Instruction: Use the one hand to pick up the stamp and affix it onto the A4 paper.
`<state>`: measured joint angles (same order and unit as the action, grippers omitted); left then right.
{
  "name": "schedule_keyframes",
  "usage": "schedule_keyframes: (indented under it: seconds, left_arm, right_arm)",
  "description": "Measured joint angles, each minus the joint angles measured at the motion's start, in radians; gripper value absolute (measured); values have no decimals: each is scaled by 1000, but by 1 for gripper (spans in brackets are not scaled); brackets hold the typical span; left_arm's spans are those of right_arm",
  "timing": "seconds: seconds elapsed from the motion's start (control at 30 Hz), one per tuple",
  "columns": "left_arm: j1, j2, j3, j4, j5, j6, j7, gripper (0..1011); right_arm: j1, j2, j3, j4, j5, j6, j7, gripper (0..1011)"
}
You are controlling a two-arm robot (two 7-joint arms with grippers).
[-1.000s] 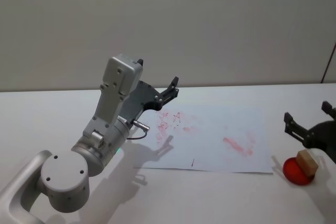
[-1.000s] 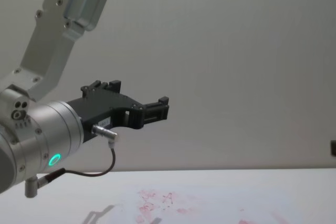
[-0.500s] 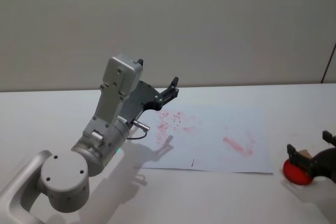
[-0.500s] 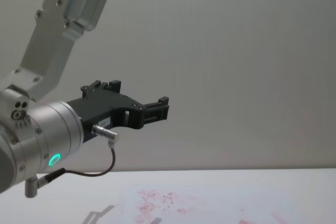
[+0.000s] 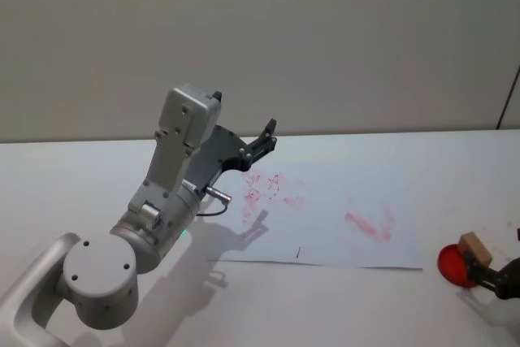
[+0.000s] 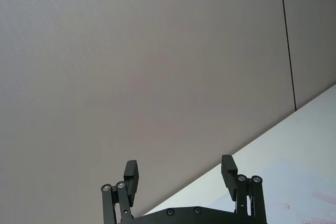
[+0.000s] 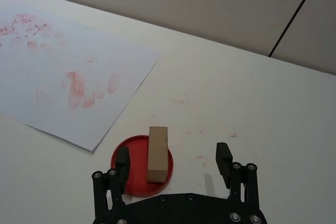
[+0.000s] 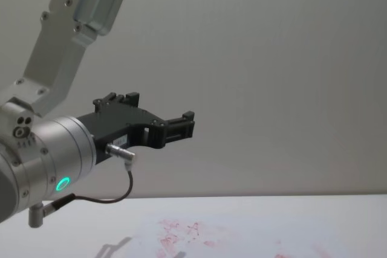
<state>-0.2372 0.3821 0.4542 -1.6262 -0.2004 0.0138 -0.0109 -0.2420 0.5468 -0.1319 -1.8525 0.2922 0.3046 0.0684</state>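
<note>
The right gripper [image 5: 505,276] sits at the lower right edge of the head view, its fingers spread wide. In its wrist view the stamp [image 7: 158,153] stands on a red ink pad [image 7: 126,176] between those fingers, untouched. The pad lies just off the lower right corner of the paper [image 5: 341,205]. The left gripper [image 5: 264,137], also spread, hangs raised at centre left.

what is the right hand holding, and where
Nothing: the right hand is open, not touching the stamp standing on the red pad. Left hand raised, open.
</note>
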Motion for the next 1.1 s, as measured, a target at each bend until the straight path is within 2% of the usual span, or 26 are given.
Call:
schedule_keyframes:
  seconds: [0.23, 0.53, 0.97, 1.1]
  left_arm:
    - [0, 0, 0, 0, 0, 0, 0, 1001]
    - [0, 0, 0, 0, 0, 0, 0, 1001]
    - [0, 0, 0, 0, 0, 0, 0, 1001]
    - [0, 0, 0, 0, 0, 0, 0, 1001]
  right_arm:
    - [19, -8, -8, 19, -21, 9, 31, 1001]
    - [70, -36, -26, 64, -61, 30, 84, 1001]
    - [104, -60, -35, 104, -83, 47, 91, 1001]
    - [109, -64, -37, 111, -86, 49, 91, 945]
